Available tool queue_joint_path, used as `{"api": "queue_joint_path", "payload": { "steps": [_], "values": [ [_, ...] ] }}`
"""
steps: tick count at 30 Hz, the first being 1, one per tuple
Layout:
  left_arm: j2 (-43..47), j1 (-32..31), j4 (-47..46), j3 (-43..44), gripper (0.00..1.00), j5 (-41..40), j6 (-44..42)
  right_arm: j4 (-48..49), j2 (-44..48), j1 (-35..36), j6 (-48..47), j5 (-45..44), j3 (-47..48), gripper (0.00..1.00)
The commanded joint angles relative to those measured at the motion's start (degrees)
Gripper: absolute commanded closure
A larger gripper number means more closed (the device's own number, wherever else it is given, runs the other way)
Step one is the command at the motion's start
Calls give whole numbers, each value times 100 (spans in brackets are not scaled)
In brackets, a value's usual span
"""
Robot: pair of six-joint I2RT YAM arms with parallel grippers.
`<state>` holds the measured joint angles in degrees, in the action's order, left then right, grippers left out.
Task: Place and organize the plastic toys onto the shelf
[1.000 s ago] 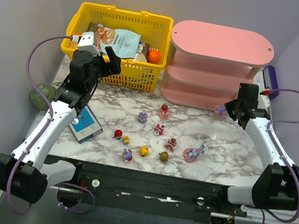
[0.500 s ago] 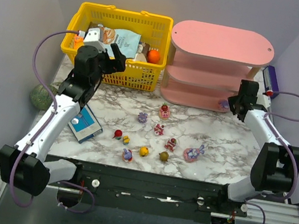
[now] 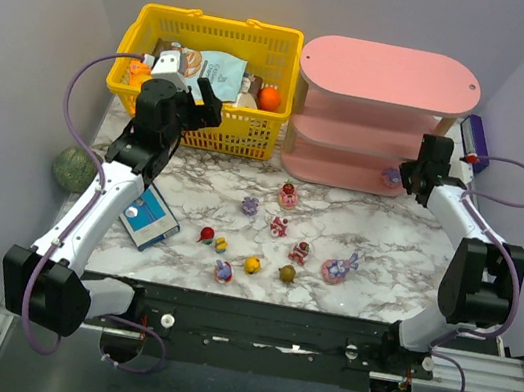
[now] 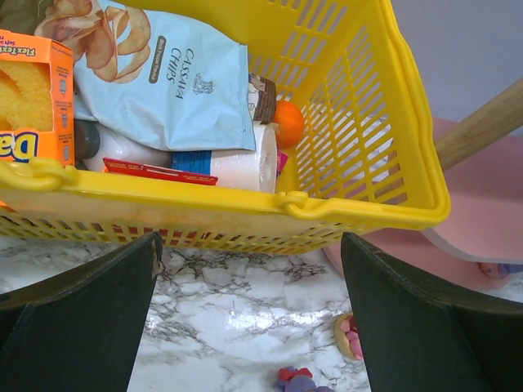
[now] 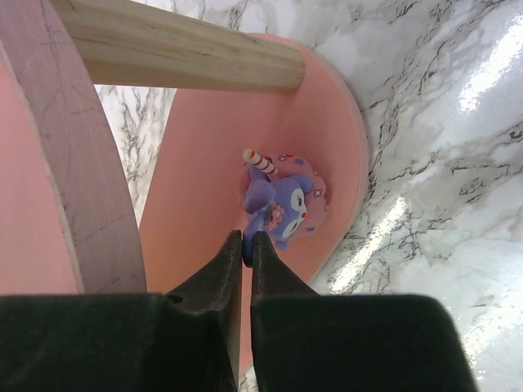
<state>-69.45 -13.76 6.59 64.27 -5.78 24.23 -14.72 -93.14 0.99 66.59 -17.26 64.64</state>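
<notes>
The right gripper (image 5: 247, 238) has just carried the purple bunny toy (image 5: 282, 204) off the desk (image 3: 404, 252) onto the bottom board of the shelf (image 5: 204, 171) near the far right corner — tips pinched on it, release pending — while the left gripper (image 4: 249, 237) hangs spread wide and the other toys (image 3: 252, 264) wait mid-desk.

1. the right arm is stretching further toward the shelf (image 3: 390, 76), and its elbow is lifting up and inward from the right edge of the surface (image 3: 405, 247).
2. the right claw (image 5: 248, 238) is now reaching into the low right end of the shelf rather than hanging in front of it.
3. the purple bunny toy (image 5: 279, 204) is now lying on the lowest board (image 5: 204, 163) instead of hanging over the marble, with the claw tips pinching its edge.
4. the left claw (image 3: 199, 107) is edging closer to the yellow basket (image 3: 221, 26).
</notes>
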Motion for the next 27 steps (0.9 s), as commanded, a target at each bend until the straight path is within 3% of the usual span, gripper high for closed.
{"api": "queue_joint_path", "payload": {
  "steps": [1,5,12,23,27],
  "values": [
    [10,-30,27,156,1,-99,-103,40,-90,-38,3,-23,154,83],
    [19,-22,18,121,1,-90,-94,-48,-29,-38,3,-111,136,78],
    [46,-22,0,112,1,-64,-76,-259,-2,-38,21,-226,250,80],
    [98,-30,0,59,1,-37,-50,-382,-134,-47,-50,-217,505,65],
    [90,-22,0,59,1,-46,-50,-426,-195,-47,-49,-173,646,64]
  ]
}}
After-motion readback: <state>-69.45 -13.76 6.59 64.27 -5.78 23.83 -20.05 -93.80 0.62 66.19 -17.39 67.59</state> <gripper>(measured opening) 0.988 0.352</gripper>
